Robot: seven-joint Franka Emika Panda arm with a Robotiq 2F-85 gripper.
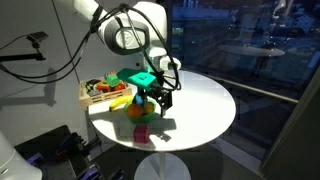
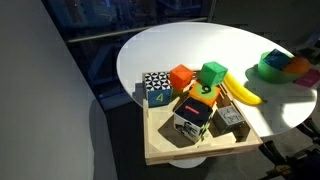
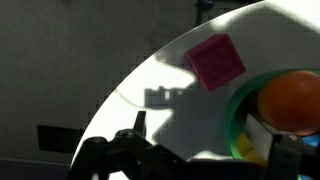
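Hand (image 1: 160, 92) hangs low over the table (image 1: 205, 100), fingers spread wide apart, gripping nothing.

Nearest to it is a green bowl (image 3: 238, 115): smooth plastic with a rounded rim. It sits on the table just below the hand and holds a glossy orange ball (image 3: 292, 100).

Just beside the bowl lies a pink block (image 3: 215, 62), cube-shaped and matte, resting apart from the rim.

The table is round, white and smooth.

A shallow wooden tray (image 2: 160, 150) holds printed cubes, and a yellow banana (image 2: 241, 92) lies at its edge.
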